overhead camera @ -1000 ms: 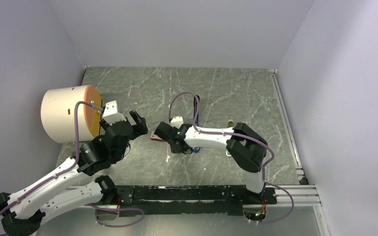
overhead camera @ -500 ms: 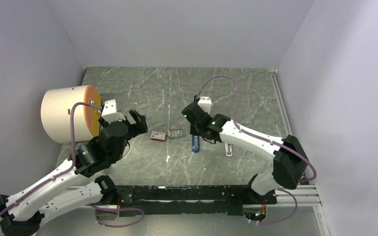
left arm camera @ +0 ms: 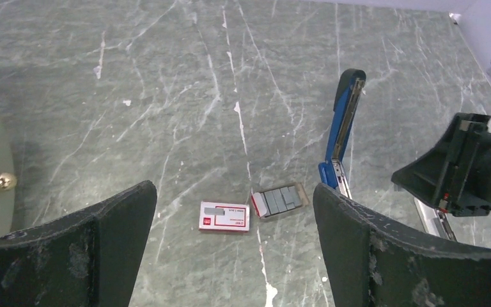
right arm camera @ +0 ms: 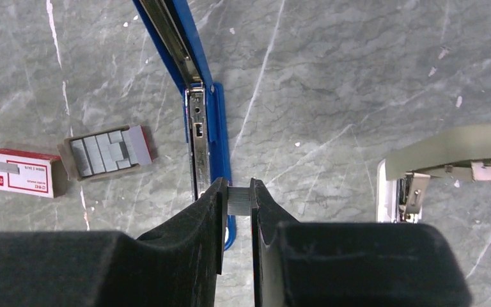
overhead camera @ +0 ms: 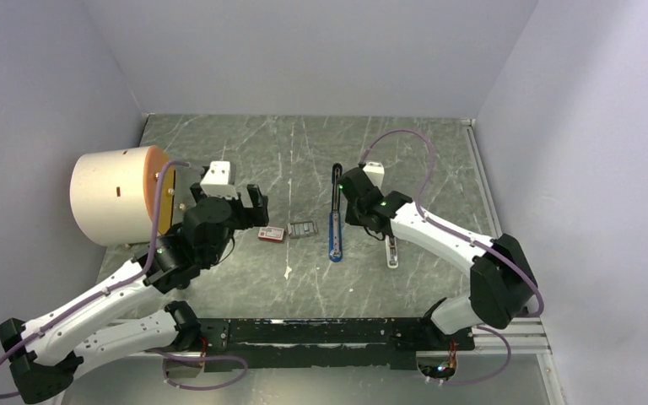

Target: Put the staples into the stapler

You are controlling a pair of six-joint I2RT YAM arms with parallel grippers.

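The blue stapler (right arm camera: 198, 109) lies hinged open mid-tabletop, channel exposed; the right fingers (right arm camera: 192, 243) pinch a staple strip (right arm camera: 238, 199) just above it — insertion not yet done; the left fingers (left arm camera: 102, 243) hang spread, empty, short of the staple tray (left arm camera: 281, 199).

Bare table (left arm camera: 166, 96) separates the left fingers (left arm camera: 371, 256) from the red box (left arm camera: 224, 216); the stapler (left arm camera: 344, 121) lies beside the staples (left arm camera: 281, 199).

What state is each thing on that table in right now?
Stapler: opened out flat, channel exposed.
Staple strip: pinched in right gripper.
Staple tray: out of red box, staples inside.
Left gripper: open, empty.
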